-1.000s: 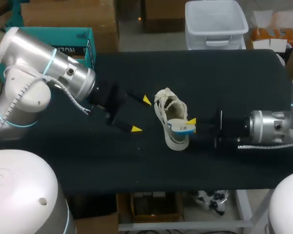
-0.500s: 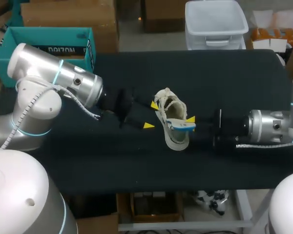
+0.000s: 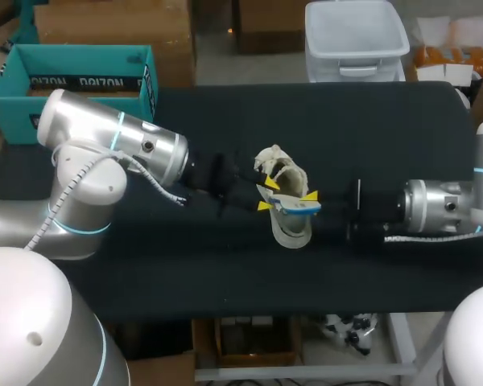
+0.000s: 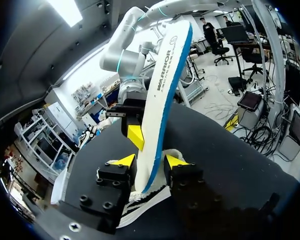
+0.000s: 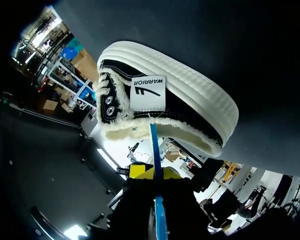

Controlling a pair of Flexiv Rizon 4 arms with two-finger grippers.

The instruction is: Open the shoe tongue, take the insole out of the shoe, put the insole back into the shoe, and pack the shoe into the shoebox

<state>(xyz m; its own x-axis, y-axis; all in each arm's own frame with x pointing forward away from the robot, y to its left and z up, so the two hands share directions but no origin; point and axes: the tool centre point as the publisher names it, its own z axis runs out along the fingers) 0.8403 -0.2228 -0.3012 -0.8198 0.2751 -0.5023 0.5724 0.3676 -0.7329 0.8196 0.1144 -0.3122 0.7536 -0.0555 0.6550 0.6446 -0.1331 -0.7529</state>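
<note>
Right tool is pinching the insole above the shoe on the tabletop; left tool is straddling it, grip impossible to tell. Insole is looking light and floppy, favouring a hold across its flat faces

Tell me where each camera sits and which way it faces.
Head view: fixed above and behind the robot, looking down on the table; left arm and right arm enter from the sides, meeting at the shoe.
Left wrist view: on the left wrist, looking across the table at the right arm; left gripper low beside the insole.
Right wrist view: on the right wrist, facing the shoe's side; right gripper shut on the insole.
Shared: both wrist views see shoe and insole.
</note>
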